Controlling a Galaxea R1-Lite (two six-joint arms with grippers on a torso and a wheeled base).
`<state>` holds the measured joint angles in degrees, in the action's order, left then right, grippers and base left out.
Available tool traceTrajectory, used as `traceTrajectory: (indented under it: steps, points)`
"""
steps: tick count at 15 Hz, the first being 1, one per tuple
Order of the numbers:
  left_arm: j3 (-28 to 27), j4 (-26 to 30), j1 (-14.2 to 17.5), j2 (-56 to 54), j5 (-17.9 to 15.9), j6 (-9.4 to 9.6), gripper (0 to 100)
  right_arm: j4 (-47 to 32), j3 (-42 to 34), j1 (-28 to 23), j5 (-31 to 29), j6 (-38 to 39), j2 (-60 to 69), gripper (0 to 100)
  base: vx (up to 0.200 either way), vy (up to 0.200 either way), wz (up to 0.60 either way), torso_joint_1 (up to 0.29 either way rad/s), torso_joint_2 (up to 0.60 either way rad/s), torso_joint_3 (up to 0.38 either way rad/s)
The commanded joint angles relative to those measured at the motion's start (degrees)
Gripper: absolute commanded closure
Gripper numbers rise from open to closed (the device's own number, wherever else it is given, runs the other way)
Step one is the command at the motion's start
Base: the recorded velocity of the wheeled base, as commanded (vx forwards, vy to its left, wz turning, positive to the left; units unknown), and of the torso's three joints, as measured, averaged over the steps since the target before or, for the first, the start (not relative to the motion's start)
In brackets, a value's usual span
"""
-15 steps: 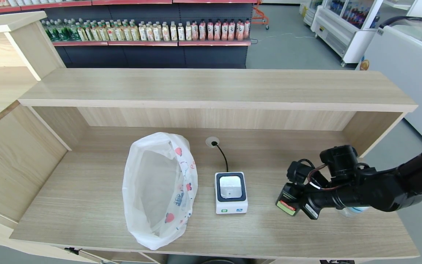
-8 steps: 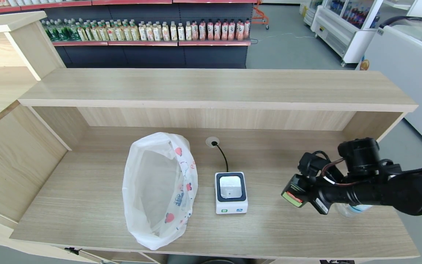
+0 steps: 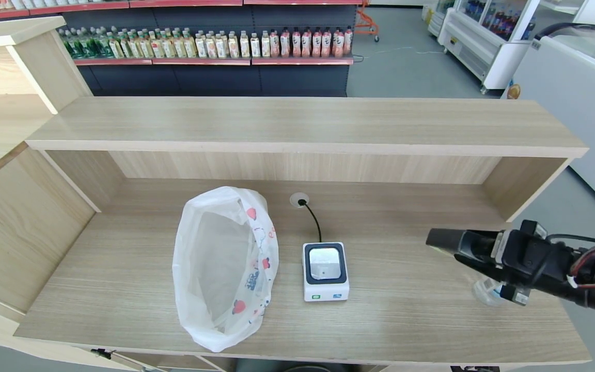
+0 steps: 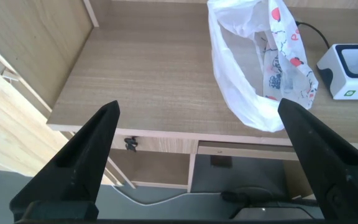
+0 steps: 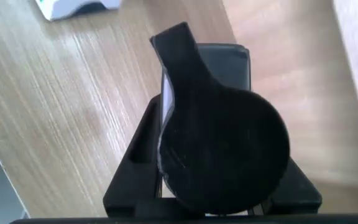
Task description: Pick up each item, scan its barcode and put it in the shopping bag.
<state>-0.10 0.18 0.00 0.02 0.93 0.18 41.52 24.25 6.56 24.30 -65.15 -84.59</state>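
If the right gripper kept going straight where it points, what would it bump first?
Probably the bag. The right gripper points across the counter toward the robot's left, and its line seems to pass just behind the scanner. Its height is hard to judge, so it might clip the scanner first.

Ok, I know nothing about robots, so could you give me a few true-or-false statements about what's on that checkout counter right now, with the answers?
1. The white plastic shopping bag with printed pictures lies left of the white box-shaped scanner. True.
2. A black cable runs from the scanner to a round hole in the wooden counter. True.
3. The right gripper is over the bag. False: it is near the counter's right end, right of the scanner.
4. The left gripper is shut on the bag. False: it is open, its fingers wide apart and off the bag.
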Motion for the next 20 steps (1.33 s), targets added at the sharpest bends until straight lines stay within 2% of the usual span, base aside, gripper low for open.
traceTrajectory:
  steps: [1,2,4,5,6,7,8,10,11,13,14,20]
  points:
    - [0.0,0.0,0.0,0.0,0.0,-0.01,0,0.4,-1.5,-4.1,12.0,-12.5,1.4,100,0.000,0.000,0.00,0.000,0.00,0.000]
    - [0.0,0.0,0.0,0.0,0.0,-0.01,0,0.0,-1.3,-5.8,20.1,-28.3,1.2,100,0.000,0.000,0.00,0.000,0.00,0.000]
    - [0.0,0.0,0.0,0.0,0.0,-0.01,0,-4.3,-0.5,-4.6,30.5,-48.7,0.8,100,0.000,0.000,0.00,0.000,0.00,0.000]
    - [0.1,0.0,0.0,0.0,0.0,-0.01,0,-6.2,0.2,-3.1,32.0,-57.6,0.7,100,0.000,0.000,0.00,0.000,0.00,0.000]
    - [0.0,0.0,0.0,0.0,0.0,-0.01,0,-7.1,0.5,-2.5,32.0,-61.2,0.6,100,0.000,0.000,0.00,0.000,0.00,0.000]
    - [0.0,0.0,0.0,0.0,0.0,-0.01,0,-9.9,0.6,0.3,31.6,-71.3,-1.1,100,0.000,0.000,0.00,0.000,0.00,0.000]
    - [0.0,0.0,0.0,0.0,0.0,-0.01,0,-10.0,0.6,2.8,31.7,-75.3,-3.1,100,0.000,0.000,0.00,0.000,0.00,0.000]
    - [0.0,0.0,0.0,0.0,0.0,-0.01,0,-9.4,1.7,8.3,31.6,-78.6,-5.1,100,0.000,0.000,0.00,0.000,0.00,0.000]
    - [0.0,0.0,0.0,0.0,0.0,-0.01,0,-6.8,3.8,13.0,31.7,-79.7,-7.6,100,0.000,0.000,0.00,0.000,0.00,0.000]
    - [0.0,0.0,0.0,0.0,0.0,-0.01,0,0.1,5.9,18.5,31.7,-79.5,-9.1,100,0.000,0.000,0.00,0.000,0.00,0.000]
    - [0.0,0.0,0.0,0.0,0.0,-0.01,0,1.8,6.1,19.8,31.7,-79.3,-10.9,100,0.000,0.000,0.00,0.000,0.00,0.000]
    - [0.0,0.0,0.0,0.0,0.0,-0.01,0,8.8,6.1,20.2,31.6,-79.5,-16.8,100,0.000,0.000,0.00,0.000,0.00,0.000]
